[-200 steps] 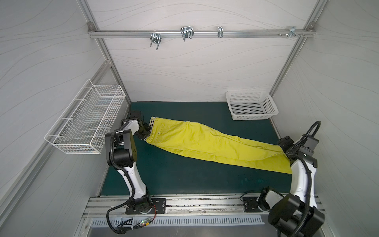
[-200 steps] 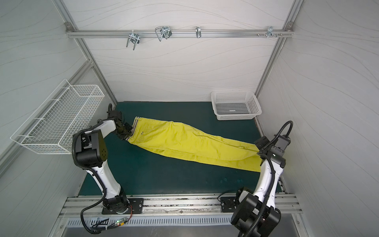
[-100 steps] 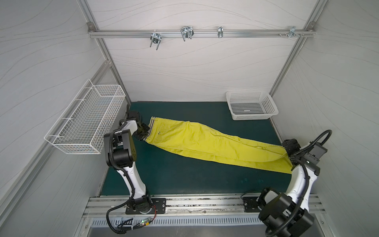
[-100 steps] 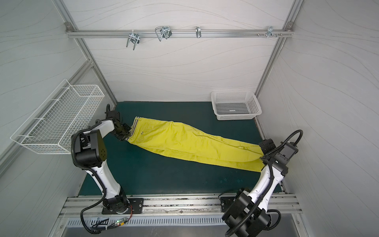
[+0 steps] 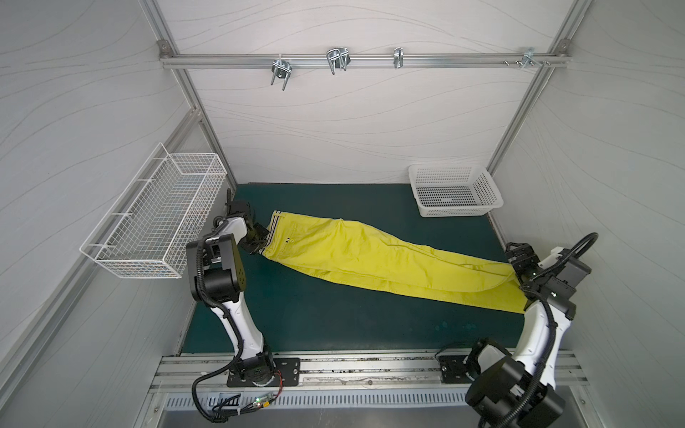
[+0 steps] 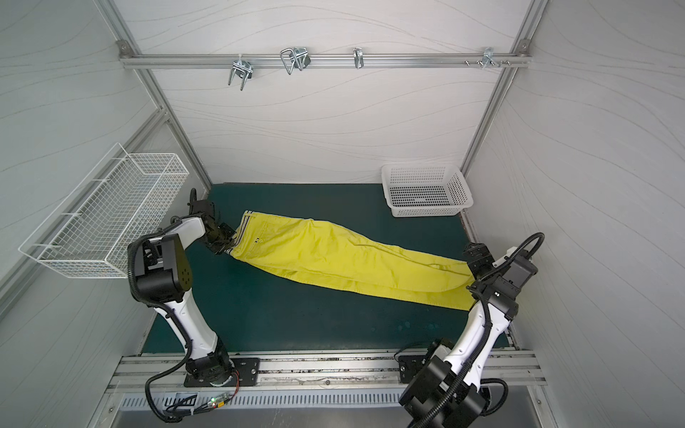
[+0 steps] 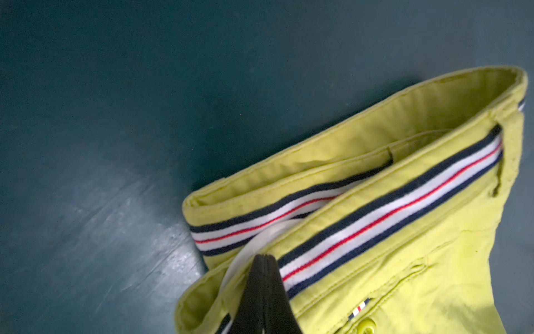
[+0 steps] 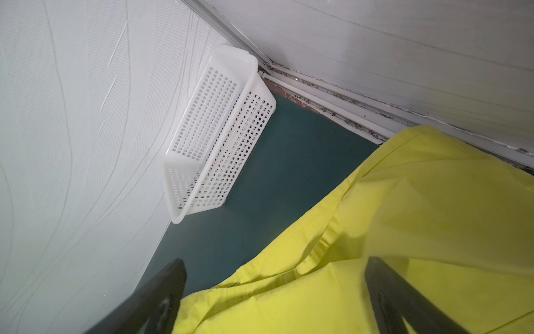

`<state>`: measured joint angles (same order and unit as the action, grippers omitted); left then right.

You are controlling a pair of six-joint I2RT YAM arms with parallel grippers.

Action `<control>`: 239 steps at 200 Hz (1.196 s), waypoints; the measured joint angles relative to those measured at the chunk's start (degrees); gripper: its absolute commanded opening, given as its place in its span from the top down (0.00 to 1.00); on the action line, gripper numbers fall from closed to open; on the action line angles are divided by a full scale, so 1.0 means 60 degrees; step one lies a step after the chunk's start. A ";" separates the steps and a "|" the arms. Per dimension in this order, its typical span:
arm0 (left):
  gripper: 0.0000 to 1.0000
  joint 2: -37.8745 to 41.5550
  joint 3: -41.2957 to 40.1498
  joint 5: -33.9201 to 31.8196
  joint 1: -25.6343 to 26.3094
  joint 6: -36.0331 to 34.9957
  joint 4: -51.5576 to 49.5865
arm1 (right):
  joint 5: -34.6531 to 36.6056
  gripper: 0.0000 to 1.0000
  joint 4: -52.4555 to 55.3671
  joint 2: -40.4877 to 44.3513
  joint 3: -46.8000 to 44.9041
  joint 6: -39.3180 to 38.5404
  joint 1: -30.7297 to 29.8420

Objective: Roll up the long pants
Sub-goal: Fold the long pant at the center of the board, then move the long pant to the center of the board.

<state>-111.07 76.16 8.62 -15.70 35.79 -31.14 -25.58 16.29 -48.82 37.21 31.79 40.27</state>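
The long pants [image 5: 370, 255] [image 6: 333, 255] lie flat, stretched slantwise over the dark green mat [image 5: 333, 326], striped waistband at the left and leg ends at the right. My left gripper [image 5: 259, 241] [image 6: 224, 239] is at the waistband's near corner. In the left wrist view its black fingers [image 7: 261, 260] are pressed together on the raised waistband [image 7: 375, 214]. My right gripper [image 5: 519, 259] [image 6: 476, 259] hovers over the leg ends by the right wall. In the right wrist view it [image 8: 274, 289] stands wide open, the yellow fabric [image 8: 404, 231] lying loose under it.
A white plastic basket [image 5: 456, 211] [image 6: 426, 211] [image 8: 219, 130] stands at the back right corner of the mat. A white wire basket [image 5: 155, 218] [image 6: 103, 218] hangs on the left wall above my left arm. A metal rail with hooks [image 5: 333, 61] crosses the back wall.
My right gripper's jaws have spread wider and its wrist has swung out toward the right wall. The pants and my left gripper have stayed where they were.
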 measured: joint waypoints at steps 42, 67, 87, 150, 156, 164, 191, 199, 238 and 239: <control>1.00 0.0000 0.0000 0.0178 -0.0025 0.0084 0.0015 | -0.0113 0.01 0.0291 0.0903 0.0000 0.0117 -0.0091; 1.00 0.0004 0.0000 0.0324 -0.0025 0.0146 0.0033 | -0.0044 0.01 0.0521 0.1300 0.0004 0.0240 -0.0095; 1.00 0.0004 -0.0007 0.0474 -0.0025 0.0219 0.0066 | 0.0011 0.32 0.0619 0.0889 0.0164 0.0404 -0.0106; 1.00 0.0277 -0.0291 0.0452 0.1198 0.0321 0.0419 | 0.1293 1.00 0.0710 -0.2692 0.1512 -0.0262 -0.3628; 1.00 0.0353 -0.0291 0.0441 0.1508 0.0324 0.0423 | 0.1526 1.00 0.0732 -0.2677 0.1570 -0.0375 -0.4229; 1.00 0.0484 -0.0288 0.0448 0.2000 0.0364 0.0415 | 0.1745 1.00 0.0725 -0.2685 0.1654 -0.0557 -0.4896; 1.00 0.0954 -0.0299 0.0543 0.3319 0.0612 0.0339 | 0.2448 1.00 0.0863 -0.3140 0.2135 -0.1111 -0.6448; 1.00 0.1147 -0.0357 0.0521 0.3548 0.0699 0.0350 | 0.2667 1.00 0.0907 -0.3391 0.2251 -0.1297 -0.6881; 1.00 0.2095 -0.0900 0.0262 0.4495 0.1355 0.0386 | 0.3544 1.00 0.1300 -0.4874 0.2645 -0.2018 -0.8885; 1.00 0.2095 -0.0900 0.0255 0.4510 0.1366 0.0386 | 0.3544 1.00 0.1308 -0.4918 0.2663 -0.2036 -0.8914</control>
<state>-98.50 70.76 10.15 11.35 43.99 -28.82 -4.32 24.14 -78.32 53.19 19.57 -13.21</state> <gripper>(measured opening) 0.050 0.047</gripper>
